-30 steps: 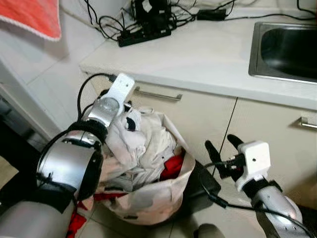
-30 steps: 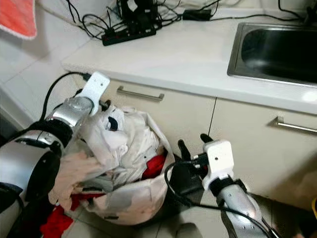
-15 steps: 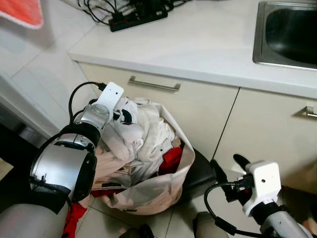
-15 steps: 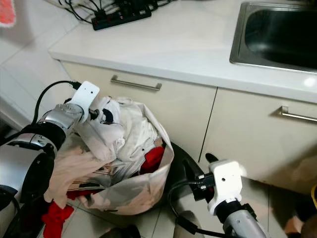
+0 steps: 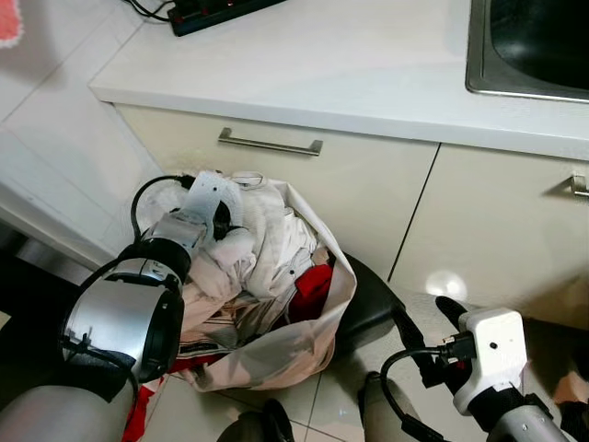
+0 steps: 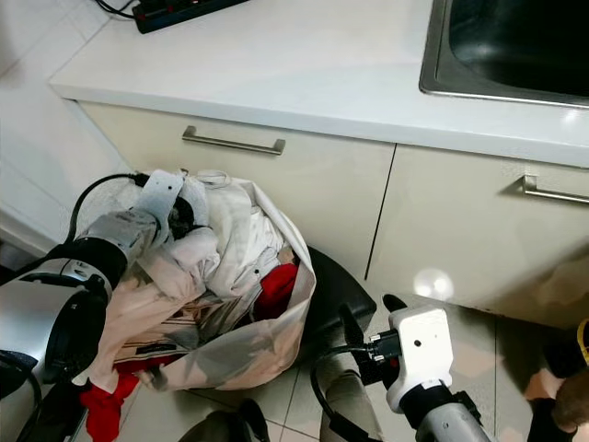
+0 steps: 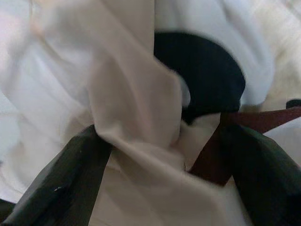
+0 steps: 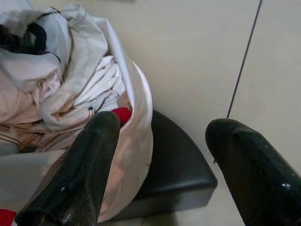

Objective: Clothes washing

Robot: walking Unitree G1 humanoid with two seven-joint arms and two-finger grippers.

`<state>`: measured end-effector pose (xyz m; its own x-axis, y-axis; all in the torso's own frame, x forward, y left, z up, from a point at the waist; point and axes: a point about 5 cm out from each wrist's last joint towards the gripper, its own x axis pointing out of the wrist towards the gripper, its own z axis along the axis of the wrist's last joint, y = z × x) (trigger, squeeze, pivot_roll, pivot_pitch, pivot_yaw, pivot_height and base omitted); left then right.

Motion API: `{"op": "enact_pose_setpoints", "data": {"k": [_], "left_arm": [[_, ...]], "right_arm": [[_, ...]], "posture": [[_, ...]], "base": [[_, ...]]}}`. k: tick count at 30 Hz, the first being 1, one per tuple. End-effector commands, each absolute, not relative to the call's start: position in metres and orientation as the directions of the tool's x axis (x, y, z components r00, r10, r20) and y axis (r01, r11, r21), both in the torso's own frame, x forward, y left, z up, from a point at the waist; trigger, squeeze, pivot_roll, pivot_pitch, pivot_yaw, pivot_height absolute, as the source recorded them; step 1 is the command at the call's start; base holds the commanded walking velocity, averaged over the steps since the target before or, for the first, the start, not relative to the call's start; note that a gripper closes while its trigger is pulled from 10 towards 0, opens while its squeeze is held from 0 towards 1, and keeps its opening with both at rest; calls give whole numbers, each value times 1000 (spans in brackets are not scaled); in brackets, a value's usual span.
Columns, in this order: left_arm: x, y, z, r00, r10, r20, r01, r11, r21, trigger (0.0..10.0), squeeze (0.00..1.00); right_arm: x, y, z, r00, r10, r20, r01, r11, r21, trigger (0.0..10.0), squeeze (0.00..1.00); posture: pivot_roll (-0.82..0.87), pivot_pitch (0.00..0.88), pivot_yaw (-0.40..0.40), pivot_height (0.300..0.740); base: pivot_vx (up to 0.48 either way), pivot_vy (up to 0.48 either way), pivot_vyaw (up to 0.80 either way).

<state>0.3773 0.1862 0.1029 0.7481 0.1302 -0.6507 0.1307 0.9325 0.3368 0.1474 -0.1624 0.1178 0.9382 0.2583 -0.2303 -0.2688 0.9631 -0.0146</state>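
Observation:
A white laundry bag point(image 5: 285, 336) stands on the floor against the cabinet, stuffed with pale clothes point(image 5: 271, 244) and a red garment point(image 5: 311, 281). My left gripper point(image 5: 221, 221) is pushed into the top of the pile. In the left wrist view its fingers point(image 7: 61, 188) stand apart, with a fold of beige cloth point(image 7: 127, 94) bunched between them and a black patch point(image 7: 202, 75) beyond. My right gripper point(image 5: 425, 315) hangs low to the right of the bag, open and holding nothing. In the right wrist view it point(image 8: 163, 125) points at the bag's side point(image 8: 136, 108).
The bag stands beside a black pad point(image 5: 363, 304). Behind it are cream cabinet fronts with a metal handle point(image 5: 270, 145), a white counter point(image 5: 322, 64), a steel sink point(image 5: 525, 46) and a power strip point(image 5: 212, 11). Red cloth point(image 6: 101, 405) lies on the floor at the left.
The camera has tipped downward. My left gripper has sunk from the bag's rim into the clothes. My right gripper has dropped lower and drawn away from the bag.

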Motion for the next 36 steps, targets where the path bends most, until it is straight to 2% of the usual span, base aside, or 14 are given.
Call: {"op": "enact_pose_setpoints", "data": {"k": [1,2,3,10,14,16,21,29,36], "left_arm": [[370,193,92,713,158,-683,105,939,326,10000,0],[370,193,92,712,156,-685,105,940,323,10000,0],[369,193,91,710,157,-687,97,944,316,0,0],[369,190,90,715,149,-684,110,941,320,0,0],[371,181,91,724,101,-683,147,944,296,0,0],[373,180,92,736,103,-669,168,930,328,0,0],[374,180,96,744,99,-660,152,938,313,0,0],[374,176,94,744,75,-664,88,974,209,0,0],[388,159,117,819,10,-574,-25,1000,-19,0,0]], "right_arm": [[145,-159,123,937,272,-220,-279,960,1,10000,0],[145,-158,123,937,272,-221,-279,960,2,10000,0],[145,-159,124,936,272,-222,-278,960,1,10000,0],[145,-159,125,939,258,-226,-265,964,0,10000,0],[146,-158,126,941,254,-223,-260,966,3,10000,0],[147,-158,125,941,254,-223,-260,966,4,10000,0],[147,-157,126,941,257,-222,-261,965,9,10000,0],[146,-156,125,939,255,-231,-257,966,20,10000,0],[155,-157,125,943,252,-215,-253,967,24,10000,0]], "posture": [[-496,262,186,736],[-496,262,186,736],[-496,262,186,736],[-507,263,191,736],[-506,264,191,736],[-505,265,193,736],[-498,265,193,736],[-503,273,191,736],[-485,244,188,736]], "base": [[0,0,0],[0,0,0],[0,0,0],[0,0,0],[0,0,0],[0,0,0],[0,0,0],[0,0,0],[0,0,0]]}}
